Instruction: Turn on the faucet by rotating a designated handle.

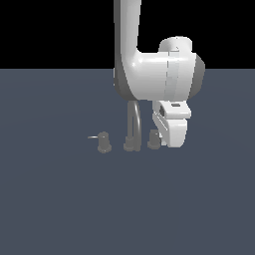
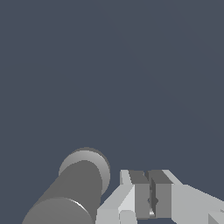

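Working the faucet (image 1: 130, 130) handles
Tool (image 2: 152, 197) pressed together, empty, just beside handle (image 1: 153, 140) right of spout; sideways push likely next. Turned already? Cannot tell.

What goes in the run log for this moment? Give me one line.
arm: low beside faucet | gripper: fingers nearly together, nothing visibly held | nearest: handle on exterior view's right | other handle: apart | handle turn: cannot tell

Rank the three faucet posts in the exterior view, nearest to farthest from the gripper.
1. Right post, beside the gripper, on the exterior view's right.
2. Spout base, in the middle.
3. Left post, with a thin lever, on the exterior view's left.
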